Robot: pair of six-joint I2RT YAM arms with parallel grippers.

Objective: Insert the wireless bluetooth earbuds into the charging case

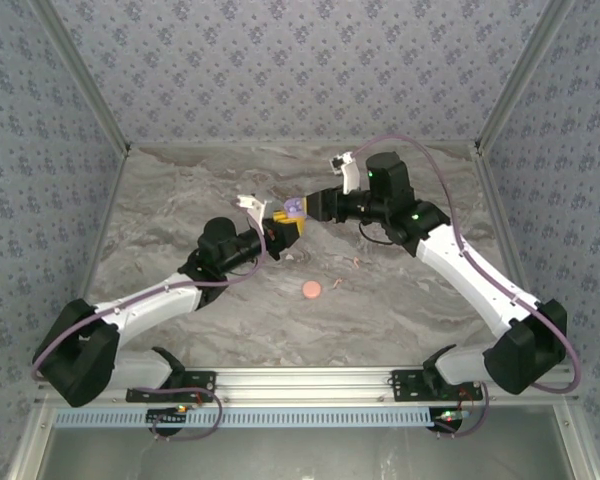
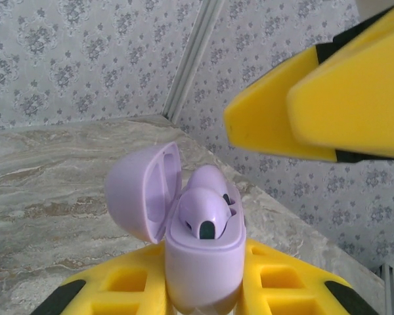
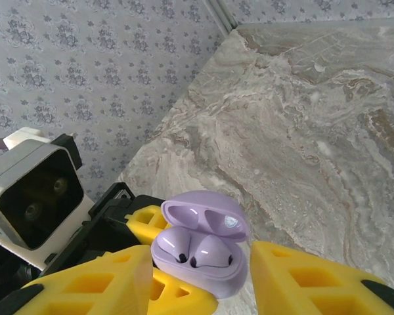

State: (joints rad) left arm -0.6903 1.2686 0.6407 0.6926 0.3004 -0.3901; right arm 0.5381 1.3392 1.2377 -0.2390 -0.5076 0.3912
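I read the charging case (image 2: 203, 269) as smooth lavender plastic, glossy, with highlights on its lid. The earbuds (image 2: 202, 211) show the same glossy plastic. The jaws are matt yellow plastic, finely grained. The desk (image 1: 410, 310) is marble-patterned, smooth, low in sheen. The rail (image 1: 310, 379) is brushed metal.

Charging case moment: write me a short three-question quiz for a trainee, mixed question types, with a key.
1. True or false: the lid of the charging case is shut.
2. Which gripper grips the case? A. left gripper B. right gripper
3. Fill in: ___ lavender earbuds sit in the case.
Key: 1 false, the lid stands open; 2 A, the right gripper's jaws stand open on either side of the case; 3 two.
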